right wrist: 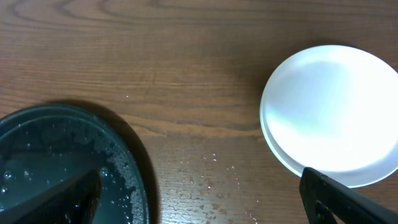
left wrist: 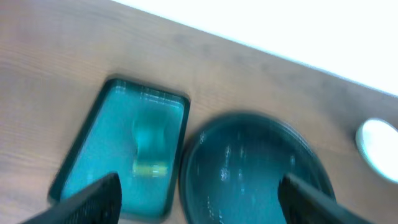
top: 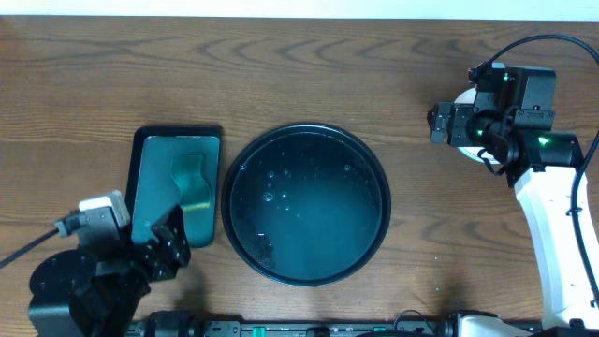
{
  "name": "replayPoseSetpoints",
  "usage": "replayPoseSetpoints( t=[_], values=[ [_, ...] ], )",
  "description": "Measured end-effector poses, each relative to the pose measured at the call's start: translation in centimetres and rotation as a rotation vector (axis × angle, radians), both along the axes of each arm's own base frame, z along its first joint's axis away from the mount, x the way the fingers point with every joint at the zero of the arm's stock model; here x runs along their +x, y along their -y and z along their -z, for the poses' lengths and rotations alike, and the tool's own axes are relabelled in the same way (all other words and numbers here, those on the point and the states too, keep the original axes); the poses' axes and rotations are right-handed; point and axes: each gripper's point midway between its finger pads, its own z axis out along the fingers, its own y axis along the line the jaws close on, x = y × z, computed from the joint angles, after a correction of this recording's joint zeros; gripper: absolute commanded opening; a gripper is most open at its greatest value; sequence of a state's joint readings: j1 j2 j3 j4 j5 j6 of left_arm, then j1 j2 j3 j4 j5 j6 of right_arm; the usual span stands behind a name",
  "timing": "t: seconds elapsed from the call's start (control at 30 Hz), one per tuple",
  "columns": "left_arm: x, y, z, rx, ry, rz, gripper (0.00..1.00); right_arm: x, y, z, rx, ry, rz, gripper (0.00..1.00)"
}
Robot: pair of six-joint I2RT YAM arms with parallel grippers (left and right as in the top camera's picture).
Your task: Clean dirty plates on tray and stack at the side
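Note:
The round black tray [top: 318, 229] lies mid-table, wet with droplets and with no plate on it; it also shows in the left wrist view [left wrist: 249, 165] and the right wrist view [right wrist: 56, 143]. A white plate [right wrist: 329, 112] sits on the bare table right of the tray, with another rim showing just beneath it. In the overhead view only a white sliver of the plates [top: 489, 159] shows under my right arm. The plate also shows blurred in the left wrist view [left wrist: 379, 142]. My right gripper [right wrist: 205, 208] [top: 440, 124] is open and empty, above the table between tray and plate. My left gripper [left wrist: 199, 208] [top: 173, 241] is open and empty, at the near left.
A rectangular black tray [top: 150, 178] with a green sponge [top: 192, 180] lies just left of the round tray; it also shows in the left wrist view [left wrist: 118, 146]. Water droplets speckle the wood [right wrist: 217, 168] between tray and plate.

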State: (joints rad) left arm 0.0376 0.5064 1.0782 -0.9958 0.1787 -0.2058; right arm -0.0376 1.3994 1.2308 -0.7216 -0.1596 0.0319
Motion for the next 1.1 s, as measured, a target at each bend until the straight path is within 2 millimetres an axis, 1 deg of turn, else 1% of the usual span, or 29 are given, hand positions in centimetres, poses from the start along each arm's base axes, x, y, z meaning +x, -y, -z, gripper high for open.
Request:
replayPoseSetpoints(
  t=[0.1,0.17,0.27,0.33,0.47,0.57,0.73,0.93,1.03,1.1],
  values=[
    [1.7,0.3,-0.6,0.059,0.099,0.050,0.81,0.0,0.0,0.0,0.000,0.000,0.000,0.99],
    [2.4,0.5,-0.7,0.083,0.164,0.075,0.81,0.0,0.0,0.0,0.000,0.000,0.000,0.99],
    [3.0,1.0,-0.8,0.115,0.306,0.109,0.81,0.0,0.0,0.0,-0.001,0.000,0.000,0.99],
    [3.0,1.4,-0.4,0.126,0.381,0.126,0.81,0.0,0.0,0.0,-0.001,0.000,0.001,0.99],
    [2.9,2.0,1.1,0.143,0.527,0.153,0.81,0.0,0.0,0.0,-0.001,0.000,0.001,0.99],
    [3.2,2.2,2.8,0.146,0.589,0.161,0.81,0.0,0.0,0.0,-0.002,0.000,0.002,0.99],
    [4.4,2.5,5.1,0.145,0.625,0.171,0.81,0.0,0.1,0.0,-0.002,0.000,0.002,0.99],
    [5.3,2.7,5.9,0.152,0.717,0.178,0.81,0.0,0.1,0.0,-0.003,0.000,0.002,0.99],
    [5.7,2.7,6.8,0.155,0.742,0.177,0.81,0.0,0.1,0.0,-0.003,0.000,0.002,0.99],
    [5.9,2.7,7.8,0.155,0.735,0.178,0.81,0.0,0.1,0.0,-0.003,0.000,0.002,0.99]
  ],
)
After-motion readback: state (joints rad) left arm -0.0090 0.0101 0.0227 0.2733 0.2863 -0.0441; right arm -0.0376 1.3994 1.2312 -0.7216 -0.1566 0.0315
